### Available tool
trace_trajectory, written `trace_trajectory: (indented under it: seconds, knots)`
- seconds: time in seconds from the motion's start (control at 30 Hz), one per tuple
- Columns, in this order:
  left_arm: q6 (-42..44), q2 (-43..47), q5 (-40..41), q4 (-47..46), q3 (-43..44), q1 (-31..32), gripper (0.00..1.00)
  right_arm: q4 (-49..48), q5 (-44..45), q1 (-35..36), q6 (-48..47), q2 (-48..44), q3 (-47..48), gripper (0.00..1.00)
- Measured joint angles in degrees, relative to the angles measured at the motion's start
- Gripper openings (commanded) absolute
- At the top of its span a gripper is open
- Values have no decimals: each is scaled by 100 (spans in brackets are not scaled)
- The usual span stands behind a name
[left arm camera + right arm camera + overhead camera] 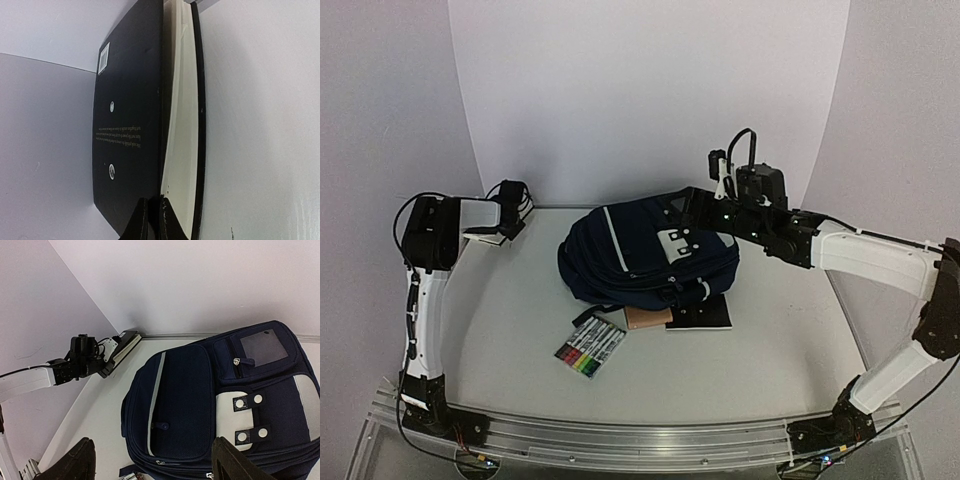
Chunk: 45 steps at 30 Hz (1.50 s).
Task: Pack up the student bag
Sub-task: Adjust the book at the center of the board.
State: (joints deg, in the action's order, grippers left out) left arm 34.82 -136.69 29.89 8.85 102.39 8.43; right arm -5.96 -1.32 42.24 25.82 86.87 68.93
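Observation:
The student bag point(645, 250), navy blue with white stripes and a white patch, lies in the middle of the table. It fills the right wrist view point(200, 405), front pocket up. My right gripper point(150, 457) hangs above it, open wide, nothing between its fingers point(75, 462). In the top view the right gripper point(705, 205) is over the bag's far right side. At the table's far left corner my left gripper point(154, 205) is shut on the cover of a black book point(130, 125), whose cream pages show. The left gripper point(510, 205) and the book point(492, 236) are well left of the bag.
A pack of coloured markers point(590, 348) lies in front of the bag. A brown flat item point(648, 318) and a black notebook point(700, 315) stick out from under the bag's near edge. White walls close off the back and sides.

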Motion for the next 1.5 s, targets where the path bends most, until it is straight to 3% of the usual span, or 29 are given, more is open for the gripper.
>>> trace_trajectory:
  seconds: [0.43, 0.93, 1.17, 1.2, 1.37, 1.5]
  knots:
    - [-1750, 1236, 243, 1653, -522, 339, 0, -10, -96, 0, -54, 0, -10, 75]
    - [-5159, 2459, 731, 4774, -1330, 2083, 0, -114, -391, 68, -15, -143, -610, 73]
    - [-6612, 2554, 618, 6065, -1302, 3052, 0, -219, -327, 556, 52, -214, -724, 71]
    - [-6771, 2555, 568, 6204, -1273, 3186, 2, -224, -306, 649, 66, -214, -724, 71]
    - [-7180, 2765, -9, 6406, -1196, 3654, 34, -258, -193, 1186, 154, -209, -718, 71]
    - [-7115, 3197, -597, 6266, -1205, 3708, 70, -315, -129, 1519, 272, 43, -516, 74]
